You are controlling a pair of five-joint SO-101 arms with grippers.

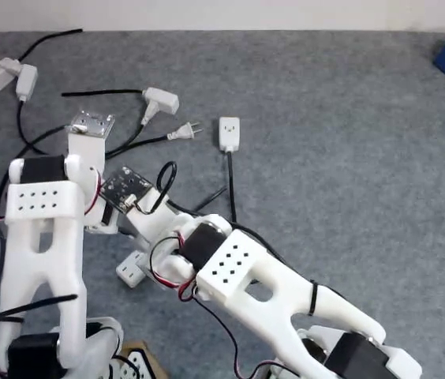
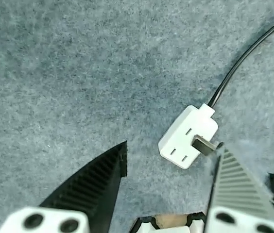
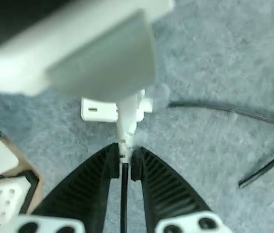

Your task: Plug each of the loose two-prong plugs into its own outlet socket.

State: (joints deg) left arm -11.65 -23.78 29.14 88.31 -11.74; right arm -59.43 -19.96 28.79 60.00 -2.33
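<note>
Near-left on the grey carpet, the right gripper is clenching a white two-prong plug by its neck at a white plastic outlet socket, the left gripper hanging released above, insertion seemingly needing prongs squared to slots.

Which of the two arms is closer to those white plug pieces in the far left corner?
Left. The left arm stands just short of the white plug pieces, on their side of the table; the right arm extends from the opposite side, farther off.
</note>
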